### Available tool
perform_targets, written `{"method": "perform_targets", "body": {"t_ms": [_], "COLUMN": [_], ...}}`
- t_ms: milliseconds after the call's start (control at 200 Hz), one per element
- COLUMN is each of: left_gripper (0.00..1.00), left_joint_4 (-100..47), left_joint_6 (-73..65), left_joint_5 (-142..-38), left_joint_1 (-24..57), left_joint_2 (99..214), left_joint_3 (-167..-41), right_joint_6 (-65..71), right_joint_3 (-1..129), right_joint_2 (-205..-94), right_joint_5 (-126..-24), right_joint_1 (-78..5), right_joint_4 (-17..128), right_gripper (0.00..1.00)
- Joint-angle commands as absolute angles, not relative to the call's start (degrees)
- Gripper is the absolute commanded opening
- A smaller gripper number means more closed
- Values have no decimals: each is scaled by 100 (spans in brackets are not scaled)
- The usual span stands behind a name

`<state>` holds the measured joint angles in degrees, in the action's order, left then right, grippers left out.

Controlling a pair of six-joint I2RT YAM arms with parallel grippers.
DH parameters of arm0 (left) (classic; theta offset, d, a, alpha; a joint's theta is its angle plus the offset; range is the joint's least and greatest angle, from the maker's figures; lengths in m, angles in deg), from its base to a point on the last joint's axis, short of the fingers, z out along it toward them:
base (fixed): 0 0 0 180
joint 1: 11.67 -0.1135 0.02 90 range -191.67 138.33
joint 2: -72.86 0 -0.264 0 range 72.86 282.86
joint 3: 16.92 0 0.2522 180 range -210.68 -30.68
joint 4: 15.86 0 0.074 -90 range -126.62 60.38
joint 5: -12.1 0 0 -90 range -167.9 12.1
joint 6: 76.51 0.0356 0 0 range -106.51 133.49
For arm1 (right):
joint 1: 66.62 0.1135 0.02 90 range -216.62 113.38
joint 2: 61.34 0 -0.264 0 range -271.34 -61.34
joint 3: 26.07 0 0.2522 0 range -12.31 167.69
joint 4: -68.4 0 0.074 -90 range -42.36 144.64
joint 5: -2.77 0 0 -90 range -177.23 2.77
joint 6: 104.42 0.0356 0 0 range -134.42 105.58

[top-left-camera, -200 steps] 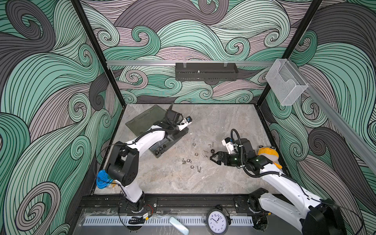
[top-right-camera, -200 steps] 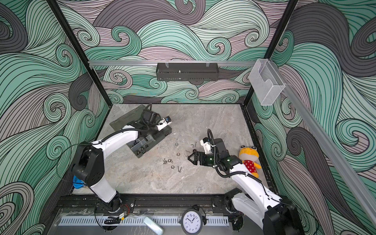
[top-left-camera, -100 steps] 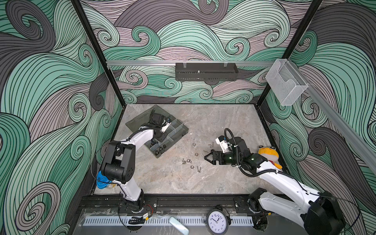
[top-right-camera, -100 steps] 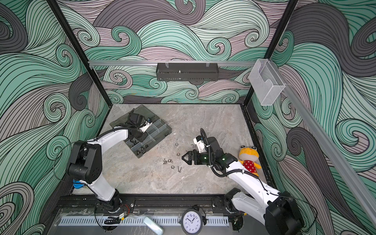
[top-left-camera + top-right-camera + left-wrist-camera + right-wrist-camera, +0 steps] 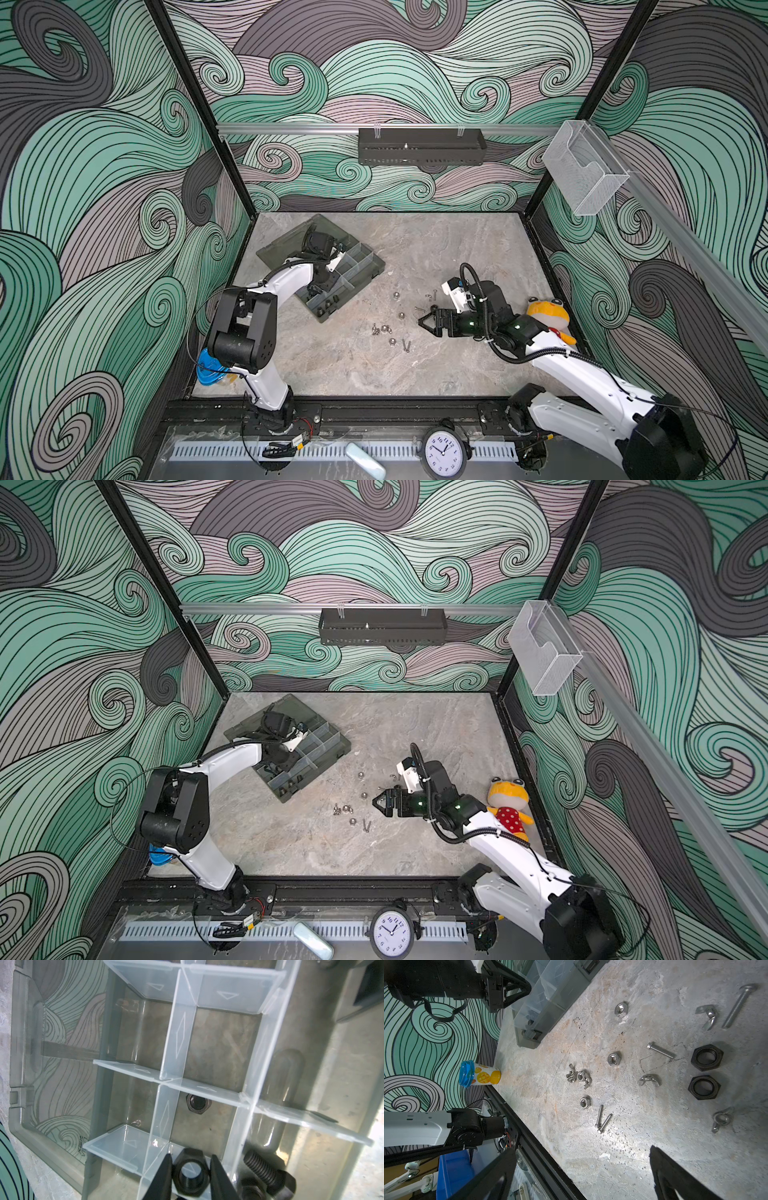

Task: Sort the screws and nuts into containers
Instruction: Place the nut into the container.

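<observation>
Left pincer swung back over organiser, far-left bench corner. Clamped on black nut above compartments: drop looks due. Right pincer, jaws wide apart, advanced toward loose screws, nuts mid-bench.

the grey marbled tabletop carries an open smoky organiser box toward its far left, lid laid flat beside it. loose on the bare stone near the middle lie silver hex nuts, a knot of wing nuts, two black hex nuts side by side, and thin silver screws. a blue-lidded tub sits in the near left corner; a plush toy at the right edge.
</observation>
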<state>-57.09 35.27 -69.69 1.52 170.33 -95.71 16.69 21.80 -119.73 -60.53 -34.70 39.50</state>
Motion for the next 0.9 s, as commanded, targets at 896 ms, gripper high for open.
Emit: {"method": "perform_targets", "body": {"t_ms": [896], "left_gripper": [39], "left_joint_4": [-4361], "left_joint_6": [3403], "left_joint_5": [-9600], "left_joint_1": [2269], "left_joint_2": [16802], "left_joint_3": [-9749], "right_joint_6": [1940], "right_joint_3": [1776], "right_joint_2": [-11629], "right_joint_5": [-6066], "right_joint_1": [-4016], "right_joint_4": [3695], "right_gripper": [100]}}
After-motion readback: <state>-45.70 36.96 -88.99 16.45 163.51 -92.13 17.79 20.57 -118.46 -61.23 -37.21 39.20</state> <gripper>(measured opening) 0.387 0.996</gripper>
